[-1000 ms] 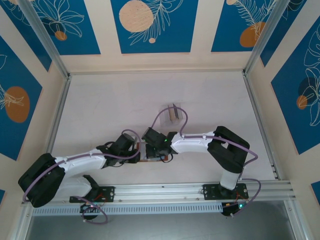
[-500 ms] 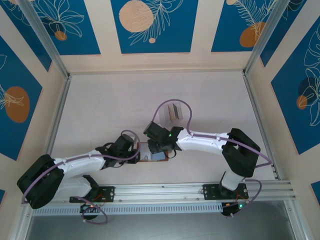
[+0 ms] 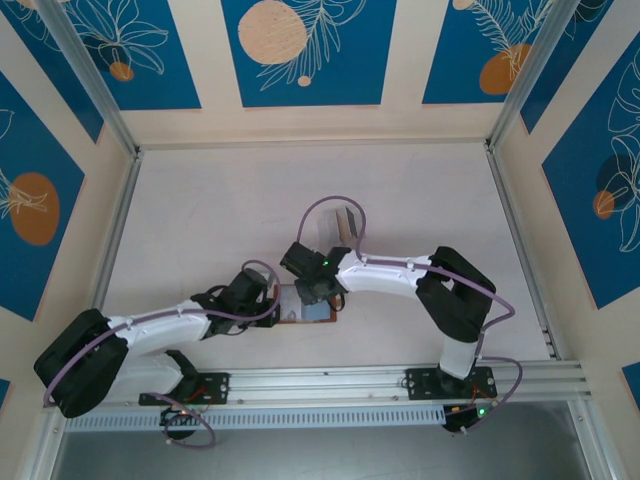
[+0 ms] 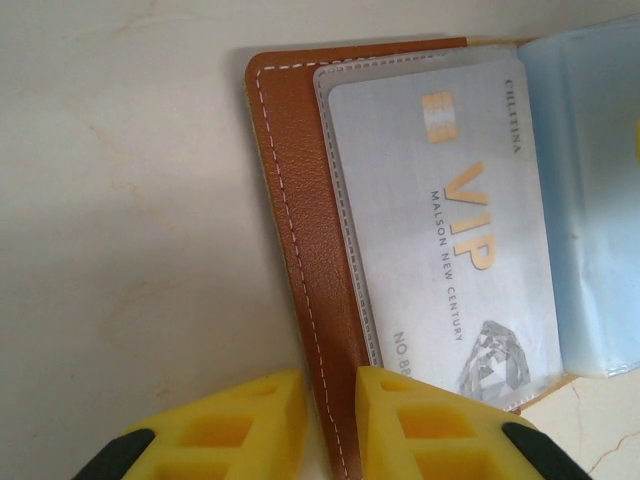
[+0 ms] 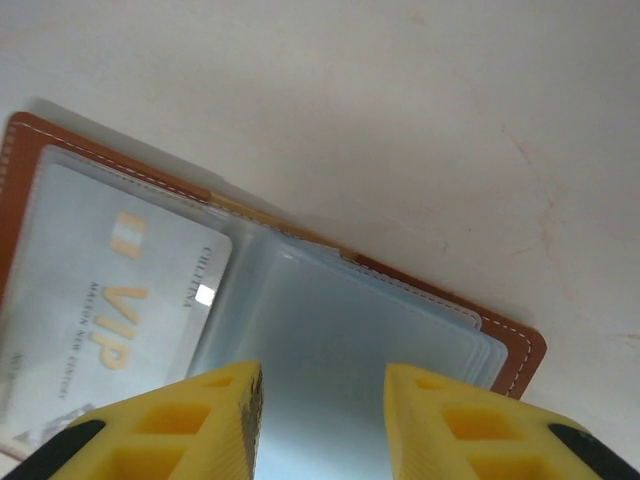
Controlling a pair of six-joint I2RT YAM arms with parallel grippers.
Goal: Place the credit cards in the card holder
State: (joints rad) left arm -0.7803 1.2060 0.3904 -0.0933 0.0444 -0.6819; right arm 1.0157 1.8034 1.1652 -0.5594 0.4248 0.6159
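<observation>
The card holder [image 3: 306, 306] lies open on the table, brown leather with pale bluish sleeves [image 5: 350, 340]. A silver VIP credit card [image 4: 450, 230] sits inside its left clear sleeve and shows again in the right wrist view [image 5: 100, 300]. My left gripper [image 4: 330, 385] is shut on the card holder's brown left edge [image 4: 300, 200], at the holder's left side [image 3: 278, 303]. My right gripper [image 5: 323, 385] hovers open over the blue sleeves with nothing between its fingers [image 3: 312, 293]. More credit cards [image 3: 347, 224] stand upright further back.
A clear slotted stand [image 3: 343, 232] holds the upright cards, just behind the right forearm and its purple cable [image 3: 330, 205]. Metal frame rails [image 3: 520, 250] bound the pale table on both sides. Bare table lies to the left and far back.
The right gripper's jaws have come apart from shut to open over the holder. Its arm swung out to the right, then back in. The left arm kept still.
</observation>
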